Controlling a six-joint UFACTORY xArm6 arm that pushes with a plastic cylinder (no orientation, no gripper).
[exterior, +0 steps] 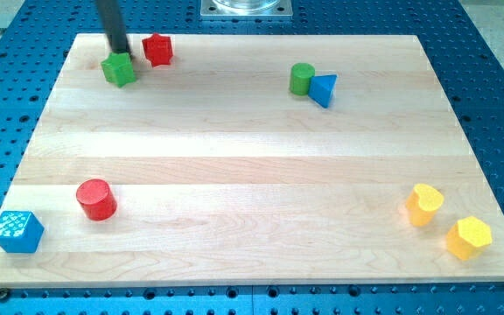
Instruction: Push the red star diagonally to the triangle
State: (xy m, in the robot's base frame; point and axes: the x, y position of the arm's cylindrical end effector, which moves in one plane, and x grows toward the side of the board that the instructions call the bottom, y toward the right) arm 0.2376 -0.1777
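The red star (157, 49) lies near the view's top left of the wooden board (252, 166). A green star (119, 69) sits just left of and below it, nearly touching. My tip (121, 52) stands at the green star's upper edge, just left of the red star. The blue triangle (324, 89) lies at the view's top, right of centre, touching a green cylinder (301, 78) on its left.
A red cylinder (96, 199) stands at the lower left. A blue cube (17, 231) sits at the board's bottom left corner. A yellow heart (424, 204) and a yellow hexagon (469, 237) lie at the lower right.
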